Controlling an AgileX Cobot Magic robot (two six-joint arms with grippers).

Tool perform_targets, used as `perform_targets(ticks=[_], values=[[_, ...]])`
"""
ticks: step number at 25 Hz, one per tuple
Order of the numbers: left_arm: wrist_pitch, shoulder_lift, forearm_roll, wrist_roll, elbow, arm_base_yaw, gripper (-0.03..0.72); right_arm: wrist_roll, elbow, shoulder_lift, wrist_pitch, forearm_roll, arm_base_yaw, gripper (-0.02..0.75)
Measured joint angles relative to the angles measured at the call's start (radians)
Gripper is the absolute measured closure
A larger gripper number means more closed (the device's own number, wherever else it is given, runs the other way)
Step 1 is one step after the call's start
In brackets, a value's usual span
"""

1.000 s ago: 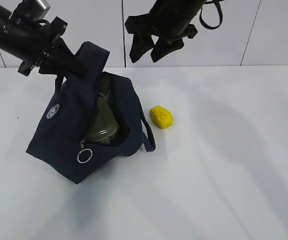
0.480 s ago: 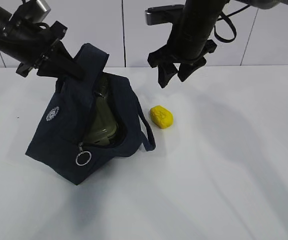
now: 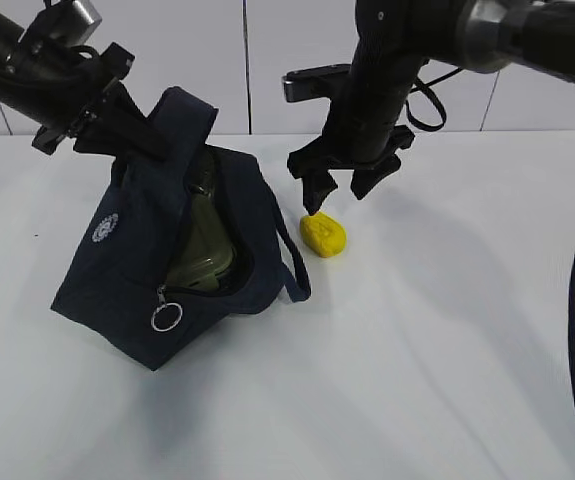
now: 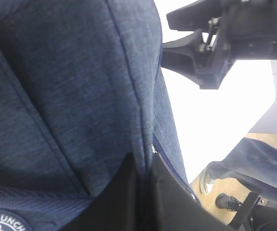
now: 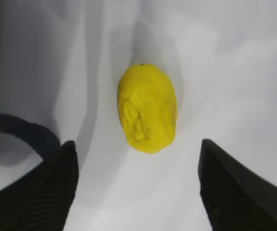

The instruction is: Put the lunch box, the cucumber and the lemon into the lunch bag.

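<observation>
The navy lunch bag (image 3: 132, 265) stands tilted on the white table with its zipper open. My left gripper (image 3: 147, 128) is shut on its upper handle and holds it up; in the left wrist view the jaws (image 4: 145, 192) pinch the blue fabric (image 4: 71, 96). The lunch box (image 3: 202, 255) with its sage-green lid sits inside the bag. A darker green shape (image 3: 207, 175) above it may be the cucumber. The yellow lemon (image 3: 322, 234) lies on the table right of the bag. My right gripper (image 3: 333, 195) is open just above it; the lemon (image 5: 147, 108) lies ahead, between the fingers (image 5: 46, 192).
The bag's lower loop handle (image 3: 295, 265) lies on the table close to the lemon's left side and also shows in the right wrist view (image 5: 18, 127). A silver ring pull (image 3: 166, 317) hangs at the bag's front. A tiled wall (image 3: 267, 60) stands behind the table.
My right gripper has come down and to the right to just over the lemon. The left gripper and the bag have stayed put.
</observation>
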Motion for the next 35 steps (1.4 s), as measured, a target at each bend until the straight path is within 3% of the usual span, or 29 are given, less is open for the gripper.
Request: perform_targets(ticks=[17,35], values=[[0.0,0.0,0.002,0.0,0.0,0.0,0.686,-0.012,0.002,0.087,-0.129,0.0,0.0,0.157],[0.0,0.0,0.008,0.0,0.0,0.0,0.686,-0.029,0.002,0.128,-0.156,0.0,0.0,0.156]])
